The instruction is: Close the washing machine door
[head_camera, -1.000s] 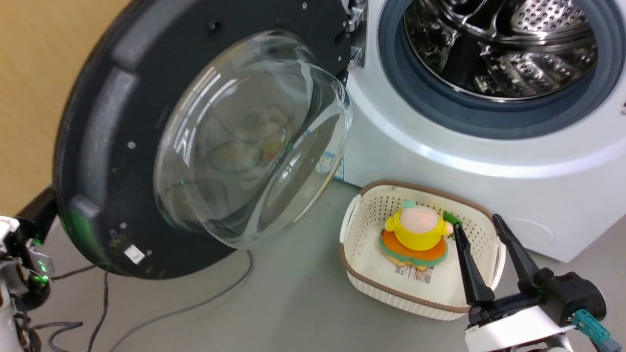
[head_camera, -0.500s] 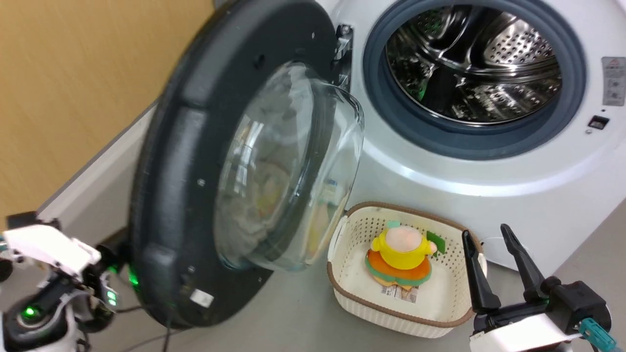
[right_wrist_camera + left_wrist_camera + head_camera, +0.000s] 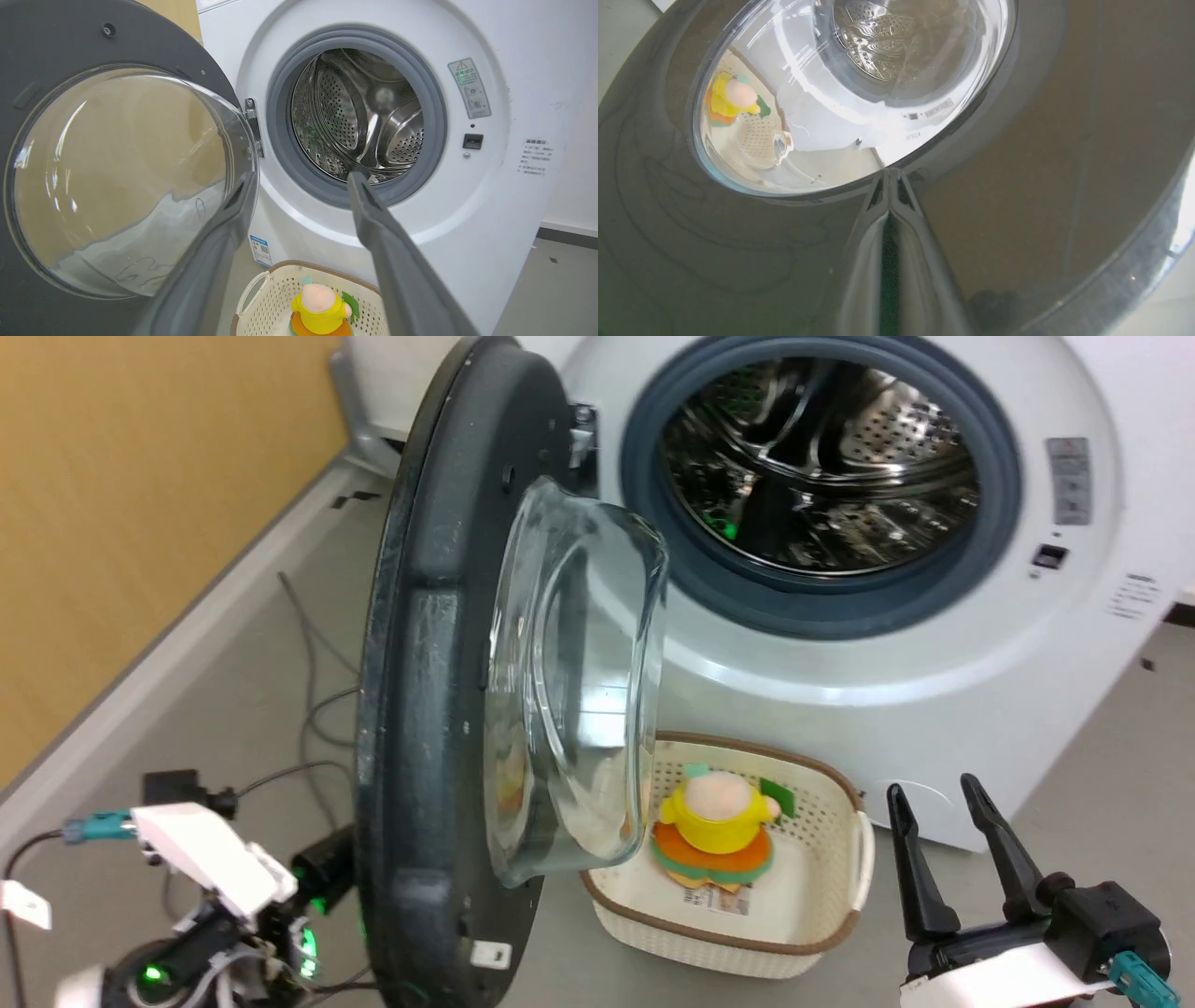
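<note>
The washing machine (image 3: 934, 644) was white, its drum (image 3: 822, 467) shiny steel dotted with holes, ringed in grey. The washing machine door (image 3: 420, 709) was black around clear glass. Before the machine, a cream lattice basket (image 3: 709, 947), brown-rimmed, held a yellow-and-orange toy (image 3: 714, 821).

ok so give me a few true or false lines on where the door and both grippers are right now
1. The washing machine door is latched shut. False: it stands ajar, the drum exposed.
2. The left gripper is shut, tips against the door's outer face. True.
3. The right gripper grips the basket. False: it is open, empty and apart from it.
4. A plush toy sits in the basket. True.
</note>
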`<state>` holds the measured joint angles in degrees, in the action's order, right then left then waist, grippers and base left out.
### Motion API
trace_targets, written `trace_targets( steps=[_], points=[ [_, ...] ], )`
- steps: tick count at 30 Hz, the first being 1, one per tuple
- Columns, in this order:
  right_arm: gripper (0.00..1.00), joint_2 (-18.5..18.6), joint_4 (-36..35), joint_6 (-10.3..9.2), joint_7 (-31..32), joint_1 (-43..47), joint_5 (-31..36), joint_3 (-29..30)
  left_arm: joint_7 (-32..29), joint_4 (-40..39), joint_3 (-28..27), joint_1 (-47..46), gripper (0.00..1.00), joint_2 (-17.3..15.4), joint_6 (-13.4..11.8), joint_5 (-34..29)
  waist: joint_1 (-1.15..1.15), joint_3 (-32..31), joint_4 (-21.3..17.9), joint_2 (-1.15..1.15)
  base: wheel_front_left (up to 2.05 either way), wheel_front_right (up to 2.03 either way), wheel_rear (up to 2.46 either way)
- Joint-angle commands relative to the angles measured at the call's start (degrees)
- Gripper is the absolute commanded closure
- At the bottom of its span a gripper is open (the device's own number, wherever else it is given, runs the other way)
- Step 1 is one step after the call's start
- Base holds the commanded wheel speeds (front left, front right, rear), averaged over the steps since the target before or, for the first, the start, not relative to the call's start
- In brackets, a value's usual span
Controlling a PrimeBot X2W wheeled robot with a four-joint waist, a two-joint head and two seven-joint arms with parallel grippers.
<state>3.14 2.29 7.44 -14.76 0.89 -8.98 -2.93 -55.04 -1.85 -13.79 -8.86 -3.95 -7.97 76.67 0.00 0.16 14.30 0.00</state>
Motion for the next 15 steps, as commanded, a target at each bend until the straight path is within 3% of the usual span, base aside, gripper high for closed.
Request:
trace_targets(
  steps=[1, 15],
  points=[
    [0.00, -0.2, -0.1, 0.05, -0.2, 0.7, 0.2, 0.0, 0.2, -0.3, 0.3, 0.7, 1.00, 0.5, 0.0, 0.2, 0.00, 0.2, -0.8, 0.00, 0.00, 0.00, 0.00],
    [0.00, -0.2, -0.3, 0.05, -0.2, -0.5, 1.0, -0.2, 10.0, -1.7, 14.1, 4.1, 1.00, 1.1, 0.9, 8.8, 0.00, 3.4, -11.6, 0.00, 0.00, 0.00, 0.00]
  ],
)
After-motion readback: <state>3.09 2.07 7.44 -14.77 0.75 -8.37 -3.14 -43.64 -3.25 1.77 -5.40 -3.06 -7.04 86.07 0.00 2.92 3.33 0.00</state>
